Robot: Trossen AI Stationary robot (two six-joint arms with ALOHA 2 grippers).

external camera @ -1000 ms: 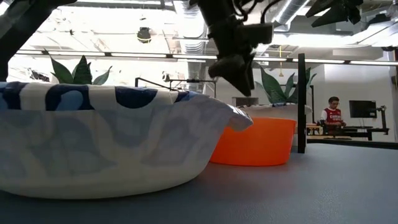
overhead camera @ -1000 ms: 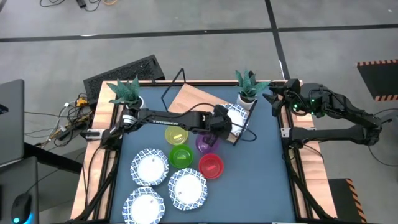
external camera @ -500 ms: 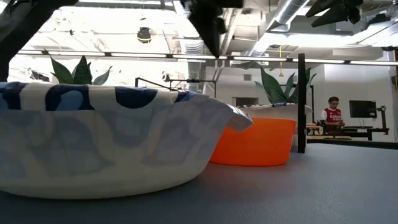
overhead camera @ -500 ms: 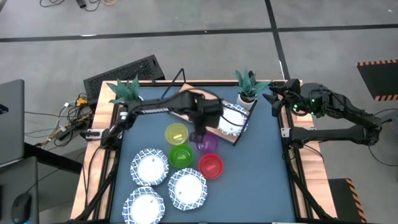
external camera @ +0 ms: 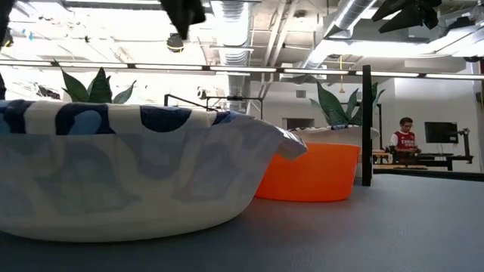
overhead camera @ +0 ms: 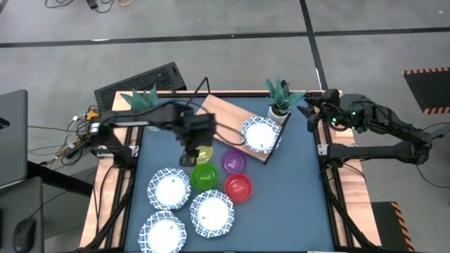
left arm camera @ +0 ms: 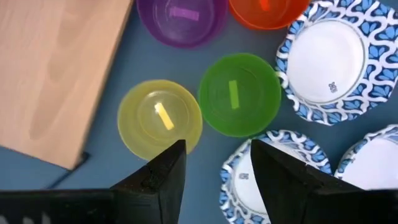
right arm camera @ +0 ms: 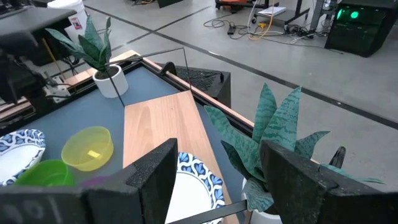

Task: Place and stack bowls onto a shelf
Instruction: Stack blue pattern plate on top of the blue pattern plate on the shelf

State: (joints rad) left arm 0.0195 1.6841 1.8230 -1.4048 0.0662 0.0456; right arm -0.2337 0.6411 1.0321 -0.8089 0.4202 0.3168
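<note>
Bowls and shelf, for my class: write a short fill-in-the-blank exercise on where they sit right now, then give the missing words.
1. The number of patterned bowls resting on the shelf is ____.
2. The left gripper hangs open over the ____ bowl.
3. Between the yellow bowl and the red bowl sits the ____ bowl.
4. The right gripper waits open above the table's ____ edge.

Missing words: one; yellow; green; right

Open left end effector (left arm camera: pixel 214 165) above yellow bowl (left arm camera: pixel 158 118).
</note>
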